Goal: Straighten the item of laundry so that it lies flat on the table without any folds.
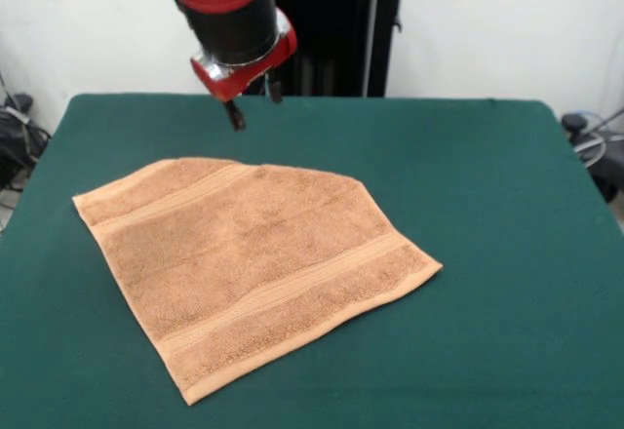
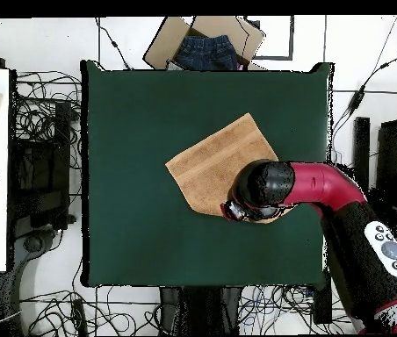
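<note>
Tan towel flat; claw open, empty, above far edge.

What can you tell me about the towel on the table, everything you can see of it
The towel is light orange-tan terry cloth with woven band stripes near two opposite edges. It lies spread on the green table, turned at an angle to the table's sides. One far corner looks cut off, perhaps folded under, so the outline is not a full square. The pincer hangs above its far edge, not touching.
</note>
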Robot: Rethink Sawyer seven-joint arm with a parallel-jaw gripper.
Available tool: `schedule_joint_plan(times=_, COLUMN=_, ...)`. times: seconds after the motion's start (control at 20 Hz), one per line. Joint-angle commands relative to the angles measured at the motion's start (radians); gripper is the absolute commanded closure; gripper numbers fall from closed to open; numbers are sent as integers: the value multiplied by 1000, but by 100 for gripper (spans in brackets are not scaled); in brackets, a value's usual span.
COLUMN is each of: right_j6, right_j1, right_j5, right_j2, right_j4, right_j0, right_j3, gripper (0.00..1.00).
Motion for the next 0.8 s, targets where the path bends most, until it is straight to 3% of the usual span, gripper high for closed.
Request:
schedule_joint_plan(times=0.05, right_j6=46, right_j1=48, right_j5=-154, right_j2=-18, right_j4=-53, right_j0=17, right_j3=50, gripper=0)
schedule_joint_plan(times=0.35, right_j6=118, right_j1=101, right_j5=-303, right_j2=-62, right_j4=-125, right_j0=45, right_j3=58, gripper=0)
schedule_joint_plan(times=0.8, right_j6=169, right_j1=132, right_j5=-441, right_j2=-129, right_j4=-165, right_j0=102, right_j3=82, gripper=0)
